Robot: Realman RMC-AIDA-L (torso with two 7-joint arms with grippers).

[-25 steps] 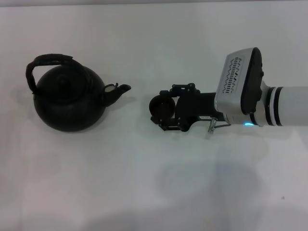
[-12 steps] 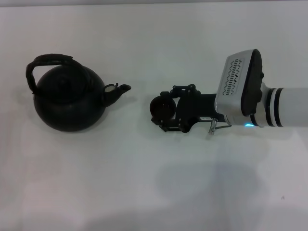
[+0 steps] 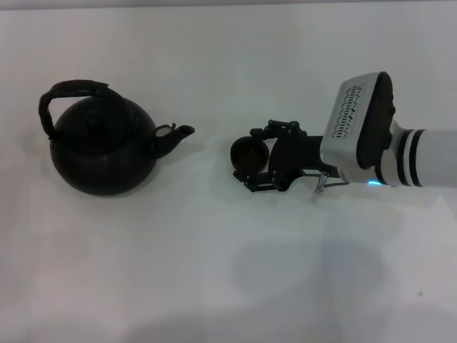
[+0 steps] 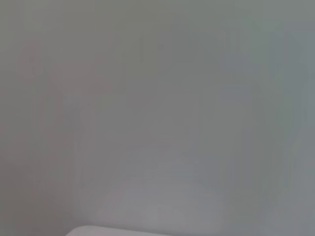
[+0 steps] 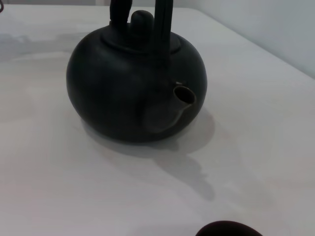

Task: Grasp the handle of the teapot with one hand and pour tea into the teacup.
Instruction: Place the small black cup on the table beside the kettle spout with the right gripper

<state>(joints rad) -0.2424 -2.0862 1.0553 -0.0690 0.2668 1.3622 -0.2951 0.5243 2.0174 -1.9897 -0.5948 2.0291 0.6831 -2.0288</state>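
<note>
A: Where does the teapot stand?

B: On the white desk, toward the robot's left, upright, lid on. Its handle arches over the top, and the short spout points toward the teacup.

A: And the cup?

B: It sits on the desk a little way off from the spout, well clear of the pot. The right hand reaches in from the robot's right, its dark fingers lying on either side of the cup.

A: Is it pinching the cup?

B: I can't tell. The fingers and cup are all dark and run together from the head view, so contact isn't clear.

A: What does the right wrist camera give?

B: The teapot seen from the spout side, with the cup's rim just showing at the edge.

A: The left hand?

B: Not visible; its wrist view shows only a plain grey surface.
</note>
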